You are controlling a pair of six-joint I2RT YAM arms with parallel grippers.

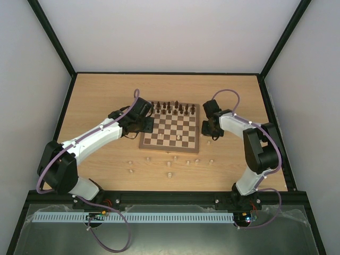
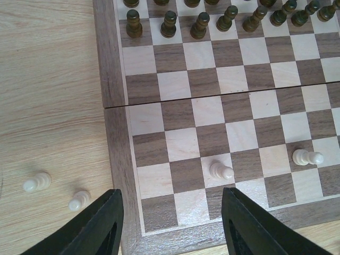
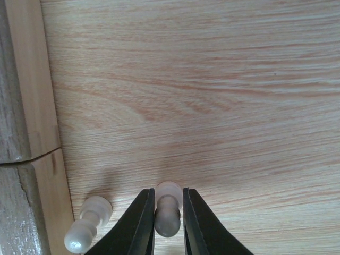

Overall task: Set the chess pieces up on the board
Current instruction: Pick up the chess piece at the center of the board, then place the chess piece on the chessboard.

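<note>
pale pieces [image 1: 169,173]: tiny turned light wood, smooth, round head over a flared base. Most are scattered on the tabletop [image 1: 95,106] just off the near edge of the board [image 1: 169,148]. Two pawns [image 2: 221,170] sit on squares in the board's near rows, and two more stand upright on the tabletop off its near-left corner. The board is square, matte wood, dark brown and cream checks, with a plain brown frame and a seam across the middle. The dark pieces [image 1: 170,108], glossy and same turned shape, line the board's two far rows. The right pincer [image 3: 168,212] is low beside the board's right edge, black fingers nearly together and clamped on one pale pawn [image 3: 167,220] across its body. Can't tell if that pawn is off the tabletop. Another stands upright between it and the board's frame. The left pincer [image 2: 172,223] is over the board's near-left corner, black fingers spread wide, nothing between them, no visible contact. One finger is over the frame, the other over the near row.
</note>
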